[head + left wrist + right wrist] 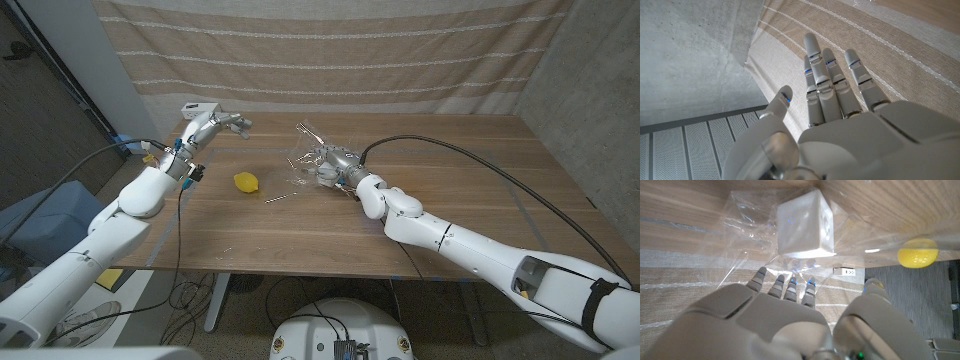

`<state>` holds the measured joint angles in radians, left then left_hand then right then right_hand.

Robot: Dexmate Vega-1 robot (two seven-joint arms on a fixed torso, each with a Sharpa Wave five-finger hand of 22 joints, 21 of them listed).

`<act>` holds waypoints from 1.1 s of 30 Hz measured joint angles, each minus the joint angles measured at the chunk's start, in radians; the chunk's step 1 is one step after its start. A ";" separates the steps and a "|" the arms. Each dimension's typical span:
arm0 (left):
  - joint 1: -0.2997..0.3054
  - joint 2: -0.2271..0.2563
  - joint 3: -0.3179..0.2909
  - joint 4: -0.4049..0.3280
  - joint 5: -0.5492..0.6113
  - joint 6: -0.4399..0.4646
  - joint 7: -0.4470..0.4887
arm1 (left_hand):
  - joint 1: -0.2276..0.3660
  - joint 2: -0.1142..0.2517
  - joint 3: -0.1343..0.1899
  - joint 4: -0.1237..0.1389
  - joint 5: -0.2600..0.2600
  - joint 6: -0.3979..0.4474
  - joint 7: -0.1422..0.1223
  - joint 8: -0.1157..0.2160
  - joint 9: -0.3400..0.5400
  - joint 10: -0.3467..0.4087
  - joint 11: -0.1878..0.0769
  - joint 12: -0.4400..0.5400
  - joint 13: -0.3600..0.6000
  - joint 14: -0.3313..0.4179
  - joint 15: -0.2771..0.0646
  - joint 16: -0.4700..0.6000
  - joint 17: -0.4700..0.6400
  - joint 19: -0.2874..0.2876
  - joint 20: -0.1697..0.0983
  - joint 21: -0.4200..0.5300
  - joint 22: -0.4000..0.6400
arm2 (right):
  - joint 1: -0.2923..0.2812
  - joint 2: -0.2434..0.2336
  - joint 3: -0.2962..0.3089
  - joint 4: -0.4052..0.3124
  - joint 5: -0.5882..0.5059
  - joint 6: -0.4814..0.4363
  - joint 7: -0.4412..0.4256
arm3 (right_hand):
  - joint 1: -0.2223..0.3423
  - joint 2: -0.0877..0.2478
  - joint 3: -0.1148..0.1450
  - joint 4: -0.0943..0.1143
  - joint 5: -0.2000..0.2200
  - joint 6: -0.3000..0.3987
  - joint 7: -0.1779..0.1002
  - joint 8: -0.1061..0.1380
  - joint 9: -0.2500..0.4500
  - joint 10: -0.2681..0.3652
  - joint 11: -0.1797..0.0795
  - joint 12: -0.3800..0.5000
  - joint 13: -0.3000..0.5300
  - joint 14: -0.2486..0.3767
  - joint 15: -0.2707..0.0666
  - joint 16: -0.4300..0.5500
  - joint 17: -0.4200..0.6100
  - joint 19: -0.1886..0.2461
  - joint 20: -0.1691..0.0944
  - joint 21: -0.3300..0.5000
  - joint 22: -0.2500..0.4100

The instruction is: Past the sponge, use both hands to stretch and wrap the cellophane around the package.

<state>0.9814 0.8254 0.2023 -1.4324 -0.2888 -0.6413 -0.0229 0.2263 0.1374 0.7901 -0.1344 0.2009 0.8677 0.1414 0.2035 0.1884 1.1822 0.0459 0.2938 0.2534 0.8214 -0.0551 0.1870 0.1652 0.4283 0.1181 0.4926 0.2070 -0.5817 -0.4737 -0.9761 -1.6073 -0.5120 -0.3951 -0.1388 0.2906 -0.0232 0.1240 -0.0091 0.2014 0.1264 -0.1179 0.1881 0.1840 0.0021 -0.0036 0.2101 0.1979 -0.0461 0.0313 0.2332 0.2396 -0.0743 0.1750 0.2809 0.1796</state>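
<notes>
my right hand [335,165] sits at the middle of the wooden table [480,180], fingers [785,290] open over the crinkled clear cellophane sheet [740,235]; they do not pinch it. just past my fingertips the small white cube-shaped package [805,225] lies on that film. my left hand [215,122] hangs raised over the far left corner, fingers [832,85] straight and apart, holding nothing. the round yellow sponge [246,182] rests on the table between my hands, left of the cellophane.
</notes>
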 measured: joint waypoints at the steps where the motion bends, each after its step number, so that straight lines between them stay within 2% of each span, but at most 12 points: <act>1: 0.000 0.000 0.001 0.001 -0.001 0.000 -0.001 | 0.000 0.000 0.000 0.000 0.000 0.000 0.000 0.000 0.000 0.000 0.000 0.000 0.000 0.000 0.000 0.000 0.000 0.000 0.000 0.000 0.000 | -0.009 -0.005 0.013 -0.010 0.009 0.010 -0.008 | -0.005 -0.005 -0.003 -0.001 0.005 0.000 0.000 0.000 0.000 0.000 0.000 0.000 0.000 0.003 0.003 0.000 0.000 0.003 -0.004 0.000 0.000; 6: -0.004 -0.001 0.005 0.010 -0.008 -0.002 -0.007 | 0.000 0.000 0.004 0.004 0.000 0.000 0.000 0.000 0.000 0.000 0.000 0.000 0.000 0.000 0.000 0.000 0.000 0.000 0.000 0.000 0.000 | -0.042 -0.019 0.061 -0.040 0.050 0.055 -0.045 | -0.013 -0.023 -0.019 0.003 0.014 0.001 0.000 0.000 0.000 0.014 0.004 0.005 0.000 0.017 0.005 0.008 -0.002 0.017 -0.005 0.000 0.000; 10: -0.006 -0.003 0.007 0.018 -0.012 -0.006 -0.008 | 0.000 0.000 0.004 0.004 0.000 -0.006 -0.006 -0.004 0.000 -0.002 -0.002 -0.007 0.000 0.000 0.000 0.000 0.000 -0.005 0.005 0.000 0.000 | -0.074 -0.027 0.104 -0.059 0.086 0.096 -0.086 | -0.016 -0.020 -0.022 0.005 0.025 0.031 0.009 0.009 0.000 0.049 0.012 0.016 0.000 0.040 0.002 0.011 0.000 0.043 -0.007 0.000 0.000; 12: -0.006 -0.003 0.007 0.020 -0.013 -0.007 -0.008 | 0.000 0.000 0.004 0.004 0.000 -0.023 -0.015 -0.011 0.000 -0.028 -0.002 -0.019 0.000 -0.020 0.001 -0.007 0.000 -0.005 0.005 0.000 0.000 | -0.084 -0.028 0.119 -0.064 0.102 0.112 -0.102 | -0.023 -0.012 -0.022 0.005 0.025 0.045 0.008 0.009 0.000 0.060 0.014 0.017 0.000 0.046 0.003 0.018 -0.002 0.058 -0.007 0.000 0.000; 15: -0.005 -0.005 0.007 0.025 -0.013 -0.008 0.001 | 0.000 0.000 0.004 0.004 0.000 -0.067 -0.033 -0.022 0.000 -0.104 -0.005 -0.054 -0.006 -0.072 0.008 -0.014 0.005 -0.030 0.012 0.000 0.000 | -0.106 -0.029 0.149 -0.071 0.132 0.145 -0.129 | -0.013 0.015 -0.015 0.011 0.036 0.056 0.011 0.016 0.000 0.080 0.016 0.017 0.000 0.070 0.001 0.025 -0.003 0.097 -0.007 0.008 0.000; 19: 0.002 -0.011 0.004 0.033 -0.010 -0.009 0.020 | 0.000 0.000 -0.001 -0.001 0.000 -0.140 -0.063 -0.027 0.000 -0.209 -0.013 -0.090 -0.018 -0.162 0.018 -0.017 0.005 -0.076 0.025 -0.015 0.000 | -0.142 -0.029 0.200 -0.075 0.187 0.202 -0.173 | 0.001 0.028 -0.006 0.004 0.039 0.082 0.013 0.019 0.000 0.103 0.020 0.023 0.000 0.100 0.002 0.030 -0.008 0.155 -0.017 0.024 0.000; 23: 0.009 -0.021 -0.002 0.043 -0.008 -0.013 0.041 | 0.004 -0.003 -0.018 -0.010 0.000 -0.243 -0.117 -0.030 -0.001 -0.369 -0.035 -0.117 -0.030 -0.265 0.024 -0.017 0.005 -0.128 0.037 -0.032 0.000 | -0.169 -0.027 0.239 -0.074 0.240 0.257 -0.203 | 0.014 0.049 0.002 -0.002 0.039 0.099 0.016 0.019 0.000 0.127 0.023 0.027 0.000 0.128 -0.004 0.038 -0.012 0.204 -0.032 0.034 0.000; 26: 0.013 -0.029 -0.005 0.050 -0.008 -0.016 0.054 | 0.015 -0.002 -0.029 -0.012 0.000 -0.319 -0.149 -0.033 -0.003 -0.466 -0.045 -0.120 -0.038 -0.323 0.024 -0.017 0.005 -0.158 0.047 -0.041 0.000 | -0.187 -0.026 0.264 -0.069 0.279 0.297 -0.220 | 0.019 0.063 0.009 -0.003 0.039 0.110 0.020 0.019 0.000 0.134 0.031 0.027 0.000 0.141 -0.003 0.038 -0.014 0.228 -0.057 0.041 0.000; 27: 0.014 -0.034 -0.006 0.055 -0.008 -0.017 0.060 | 0.017 0.000 -0.035 -0.012 0.000 -0.344 -0.160 -0.037 -0.003 -0.494 -0.047 -0.120 -0.039 -0.342 0.024 -0.017 0.005 -0.168 0.048 -0.045 -0.001 | -0.196 -0.025 0.279 -0.065 0.298 0.318 -0.226 | 0.019 0.077 0.016 -0.002 0.039 0.113 0.023 0.019 0.000 0.137 0.034 0.027 0.000 0.143 -0.005 0.038 -0.014 0.236 -0.065 0.044 0.000; 31: 0.016 -0.048 -0.007 0.073 -0.016 -0.024 0.072 | 0.024 -0.003 -0.046 -0.001 -0.005 -0.426 -0.196 -0.038 -0.007 -0.584 -0.059 -0.120 -0.048 -0.400 0.026 -0.017 0.010 -0.195 0.049 -0.056 -0.003 | -0.219 -0.023 0.317 -0.052 0.357 0.381 -0.238 | 0.019 0.102 0.022 0.001 0.039 0.120 0.030 0.019 0.000 0.148 0.045 0.027 0.000 0.163 -0.004 0.045 -0.015 0.270 -0.099 0.049 0.000; 33: 0.016 -0.057 -0.007 0.084 -0.023 -0.029 0.073 | 0.024 -0.003 -0.056 0.008 -0.009 -0.468 -0.213 -0.038 -0.007 -0.631 -0.063 -0.120 -0.052 -0.435 0.028 -0.017 0.010 -0.210 0.049 -0.063 -0.003 | -0.229 -0.021 0.336 -0.046 0.391 0.418 -0.240 | 0.018 0.103 0.026 0.005 0.039 0.123 0.033 0.019 0.000 0.157 0.054 0.027 0.000 0.176 -0.008 0.045 -0.017 0.284 -0.112 0.052 0.000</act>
<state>0.9977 0.7683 0.1955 -1.3483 -0.3121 -0.6706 0.0502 0.2502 0.1346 0.7340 -0.1262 0.1922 0.4002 -0.0713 0.1655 0.1812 0.5512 -0.0172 0.1737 0.2014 0.3867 -0.0270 0.1697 0.1749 0.2183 0.1667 0.4294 0.2044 -0.8103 -0.4950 -0.6406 -1.6531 -0.1209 0.0231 -0.3787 0.3082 0.0795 0.1496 -0.0041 0.2408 0.2491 -0.0852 0.2076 0.1838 0.1592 0.0502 0.2371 0.1978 0.1295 0.0231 0.2786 0.2228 0.2096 0.0634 0.3331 0.1793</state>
